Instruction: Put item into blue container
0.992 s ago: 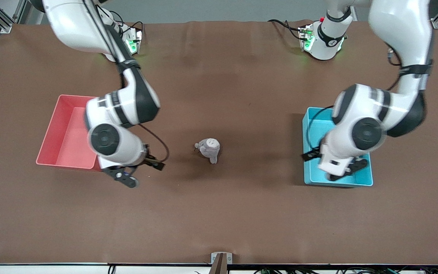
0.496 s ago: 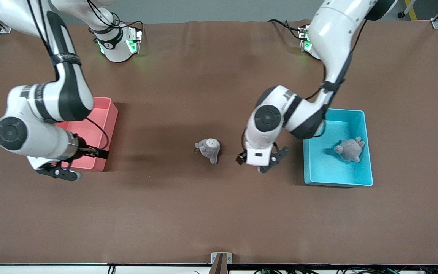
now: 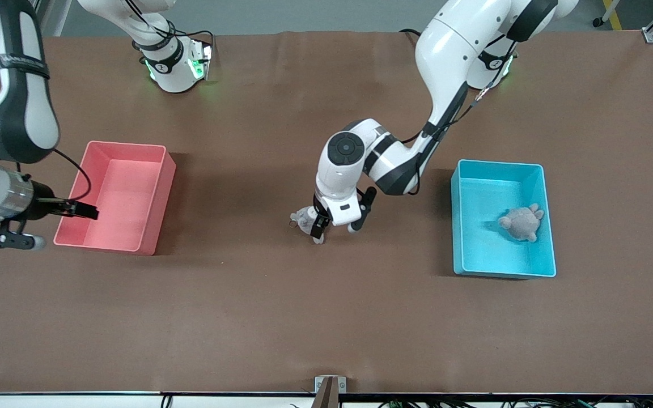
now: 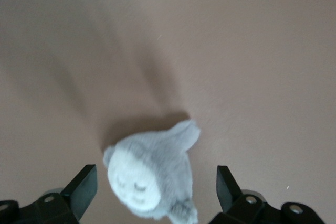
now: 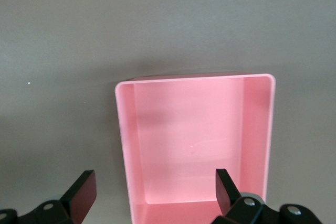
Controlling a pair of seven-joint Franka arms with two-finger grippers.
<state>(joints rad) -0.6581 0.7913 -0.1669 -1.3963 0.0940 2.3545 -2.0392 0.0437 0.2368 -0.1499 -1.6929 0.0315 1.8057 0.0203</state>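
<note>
A small grey plush toy [image 3: 304, 217] with a pale face lies on the brown table near its middle. My left gripper [image 3: 338, 224] hangs open low over it. In the left wrist view the plush toy [image 4: 151, 179] sits between the two spread fingers [image 4: 80, 188] of the left gripper [image 4: 155, 195], touching neither. The blue container [image 3: 476, 243] stands toward the left arm's end of the table and holds a second grey plush [image 3: 522, 222]. My right gripper [image 3: 4, 241] is open beside the pink bin, with nothing between the jaws of the right gripper [image 5: 155, 195].
An open-top pink bin [image 3: 114, 192] stands toward the right arm's end, and the right wrist view shows that the pink bin [image 5: 191, 140] holds nothing. A small metal bracket [image 3: 329, 388] sits at the table edge nearest the camera.
The left arm swung from over the blue container to the middle plush, leaving a grey plush in the container. The right arm drew away past the pink bin toward its table end.
</note>
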